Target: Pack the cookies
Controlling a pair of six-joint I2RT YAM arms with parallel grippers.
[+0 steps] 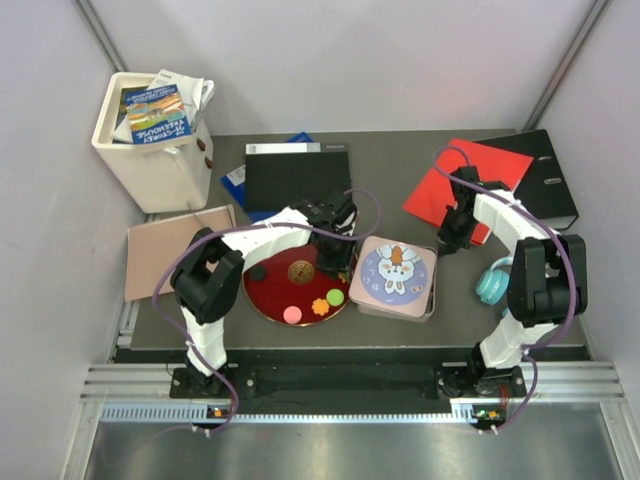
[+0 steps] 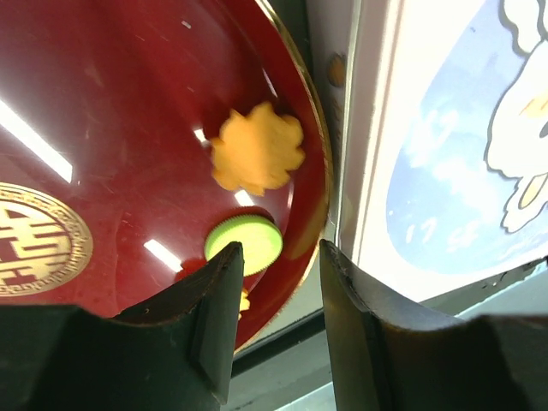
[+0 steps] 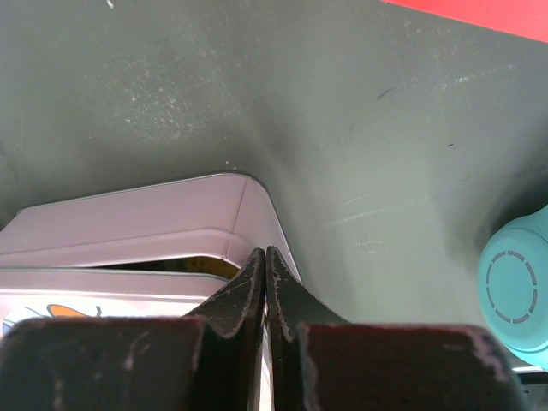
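- Closest to the tabletop's near edge, a little left of its middle, lies a glossy round red lacquer plate (image 1: 272,298) with a gold rim and gold emblem. Its shallow dish keeps the cookies gathered and open to a reach from above.
- The cookies all sit on it, unpacked. A pink round cookie (image 1: 292,314), an orange flower-shaped cookie (image 1: 320,307) and a green round cookie with a ridged edge (image 1: 335,297) line the plate's near-right rim. A black round cookie (image 1: 258,271) lies toward its left side. They look flat, thin and matte, so a pinch would likely have to go low across their edges.
- Just beside the plate, toward the right edge, rests a square pale-pink metal tin with rounded corners (image 3: 128,223). Its lid printed with a cartoon rabbit (image 1: 395,272) sits askew and leaves a dark gap, probably where the cookies are meant to go.
- The left gripper (image 2: 278,282) hangs over the plate's right rim, jaws parted and empty. The green cookie lies just ahead of its fingertips, but not lined up between them.
- The right gripper (image 3: 265,274) hovers at the tin's far-right corner, jaws clenched on nothing, perhaps placed to nudge the lid.
- A smooth teal round plastic earcup (image 1: 492,282) lies near the right edge.
- Farther back lie a flat red folder (image 1: 480,170) and a black ring binder (image 1: 548,180) at the far-right corner, and a black notebook (image 1: 297,177) by the far edge.
- A white bin of magazines (image 1: 150,165) stands at the far-left corner.
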